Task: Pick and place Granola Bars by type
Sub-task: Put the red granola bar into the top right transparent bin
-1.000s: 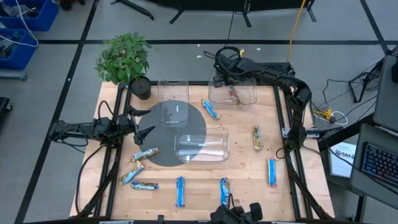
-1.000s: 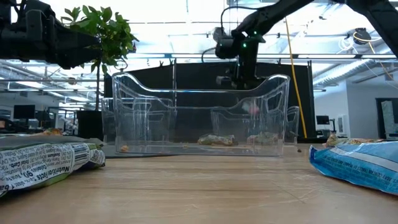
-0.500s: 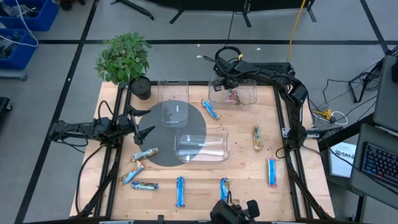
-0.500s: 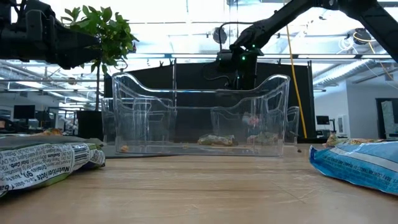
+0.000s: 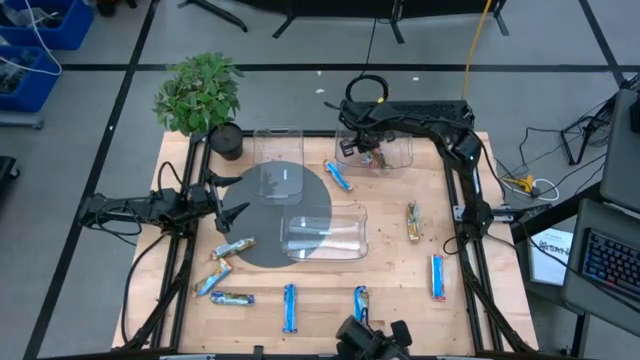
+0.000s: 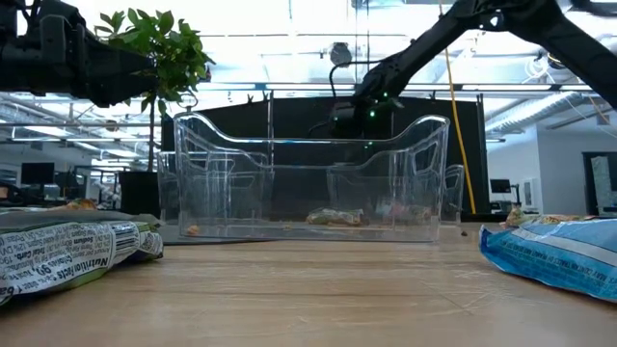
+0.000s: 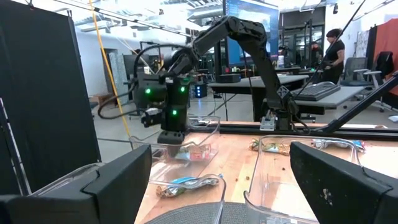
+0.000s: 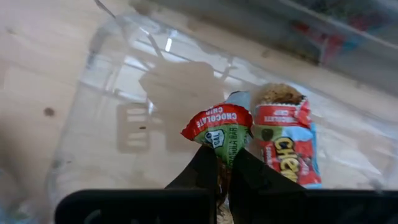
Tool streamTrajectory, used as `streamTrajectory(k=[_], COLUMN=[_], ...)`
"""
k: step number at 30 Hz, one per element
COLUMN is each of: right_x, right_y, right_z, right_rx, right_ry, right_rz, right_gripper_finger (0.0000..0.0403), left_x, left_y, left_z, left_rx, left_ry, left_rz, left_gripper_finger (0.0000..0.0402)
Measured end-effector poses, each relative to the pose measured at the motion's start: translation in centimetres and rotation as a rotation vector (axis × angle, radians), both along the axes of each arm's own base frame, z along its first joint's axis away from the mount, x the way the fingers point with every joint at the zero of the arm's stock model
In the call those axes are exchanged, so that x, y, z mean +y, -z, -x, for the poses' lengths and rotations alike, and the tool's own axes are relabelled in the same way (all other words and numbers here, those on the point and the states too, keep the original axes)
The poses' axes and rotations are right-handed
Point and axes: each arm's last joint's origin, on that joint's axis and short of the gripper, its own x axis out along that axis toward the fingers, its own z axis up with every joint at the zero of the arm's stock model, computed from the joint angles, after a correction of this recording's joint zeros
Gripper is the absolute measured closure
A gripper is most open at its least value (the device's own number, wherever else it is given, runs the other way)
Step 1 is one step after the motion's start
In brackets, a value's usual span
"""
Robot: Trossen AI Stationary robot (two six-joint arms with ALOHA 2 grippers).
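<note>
Near edge of the surface (image 5: 390,285): Granola Bars (image 5: 289,307) not yet sorted, blue ones along the front, a mixed cluster front-left, one blue at right, a tan-gold one mid-right; nearest clear bin (image 5: 324,232) sits centre, looks empty in the low view. Left gripper (image 5: 232,212) waits at the left edge, fingers spread wide, holding nothing. Farther back, a blue bar (image 5: 338,176) lies just beside the far bin (image 5: 376,150). Right gripper (image 8: 221,169) hangs over that bin, fingers pressed together, pinching a reddish-green bar (image 8: 219,129) by its end; a second wrapped bar (image 8: 285,138) already lies on the bin floor, touching or just beside it. My read: this is the drop step. Do it well by keeping the bar inside the walls, opening only when it's low and over bare floor, then lifting straight up so the fingers don't snag a wrapper. Unclear: whether the held bar already rests on the bin floor; how far the pinch reaches is hidden behind the fingers; print on the second bar is cut off
</note>
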Motion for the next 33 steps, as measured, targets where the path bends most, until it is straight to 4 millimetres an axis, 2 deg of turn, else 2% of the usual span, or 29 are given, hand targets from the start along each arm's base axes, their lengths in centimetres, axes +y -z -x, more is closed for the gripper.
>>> streamTrajectory(k=[7,14,33], right_x=[-0.19,-0.17,-0.41], right_y=[0.2,0.23,0.18], right_z=[0.08,0.19,-0.08], right_rx=[0.024,0.02,-0.025], right_ry=[-0.021,-0.041,-0.039], right_rz=[0.016,-0.011,-0.004], right_gripper_finger=[0.0394,0.0326,0.0181], left_x=[0.0,0.0,0.0], left_y=[0.0,0.0,0.0], left_z=[0.0,0.0,0.0], left_rx=[0.0,0.0,0.0], left_ry=[0.0,0.0,0.0], left_rz=[0.0,0.0,0.0], left_gripper_finger=[0.0023,0.0023,0.0023])
